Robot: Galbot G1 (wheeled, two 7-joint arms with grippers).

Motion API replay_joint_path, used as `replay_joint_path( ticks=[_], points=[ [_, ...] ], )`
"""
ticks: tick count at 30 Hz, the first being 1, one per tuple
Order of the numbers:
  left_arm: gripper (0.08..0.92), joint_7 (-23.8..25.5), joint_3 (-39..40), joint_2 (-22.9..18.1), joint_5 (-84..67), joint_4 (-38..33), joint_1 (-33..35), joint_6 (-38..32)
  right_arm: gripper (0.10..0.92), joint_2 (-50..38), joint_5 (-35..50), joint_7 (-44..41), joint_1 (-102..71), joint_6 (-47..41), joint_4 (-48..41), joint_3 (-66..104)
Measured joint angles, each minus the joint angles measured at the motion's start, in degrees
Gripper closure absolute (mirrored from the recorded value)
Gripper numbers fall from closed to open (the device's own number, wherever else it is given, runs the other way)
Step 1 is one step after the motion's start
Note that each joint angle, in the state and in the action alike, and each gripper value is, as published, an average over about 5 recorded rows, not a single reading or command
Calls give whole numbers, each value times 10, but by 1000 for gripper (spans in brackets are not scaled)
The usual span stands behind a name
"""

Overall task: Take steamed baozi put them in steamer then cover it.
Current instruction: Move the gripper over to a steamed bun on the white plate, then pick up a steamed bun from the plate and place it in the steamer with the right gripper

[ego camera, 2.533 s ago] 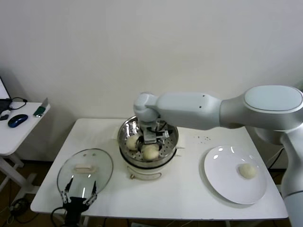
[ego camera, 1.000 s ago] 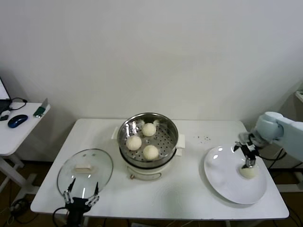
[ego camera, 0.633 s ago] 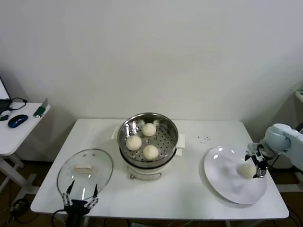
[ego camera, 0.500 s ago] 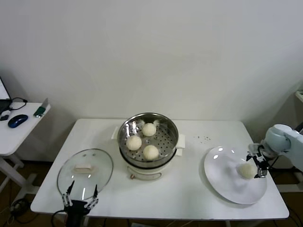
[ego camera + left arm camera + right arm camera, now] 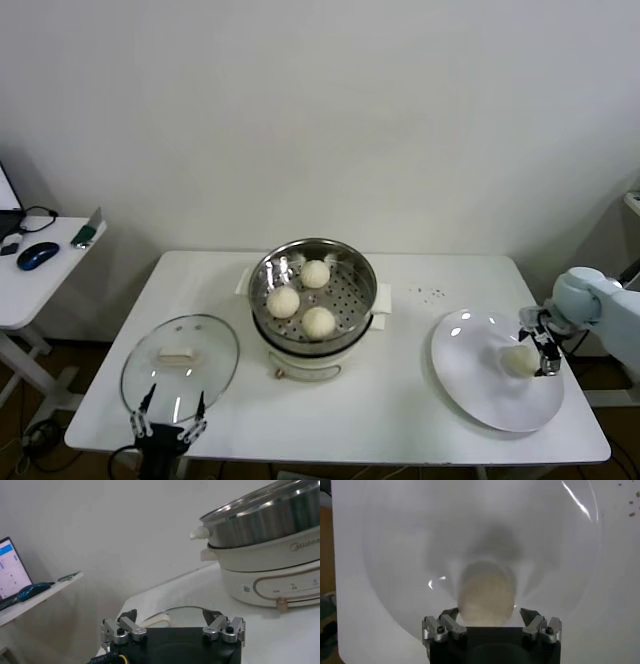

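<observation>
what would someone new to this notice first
The shiny steamer at the table's middle draws the eye, three baozi sitting in its perforated basket. At the far right, the right tool stands open around the last baozi on the white plate. The glass lid lies front left, the open left tool parked beside it.

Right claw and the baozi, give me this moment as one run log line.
right claw: open, straddling last baozi on plate | steamer: three baozi, uncovered | lid: on table | left claw: open, idle
</observation>
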Motion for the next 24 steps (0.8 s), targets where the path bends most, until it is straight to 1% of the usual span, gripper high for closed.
replay_joint_path(
  ticks=[6,15,20,24],
  points=[
    [177,0,-1,0,0,1,-1,1,218,7,0,-4,-4,1,-7,1],
    [177,-2,-1,0,0,1,-1,1,335,11,2,-10,-3,4,-14,5],
    [177,-2,-2,0,0,-3,0,3,354,14,13,-8,8,2,-11,-1],
    [177,-2,0,1,-1,-7,0,3,355,21,40,-1,40,-6,-5,-23]
  ],
)
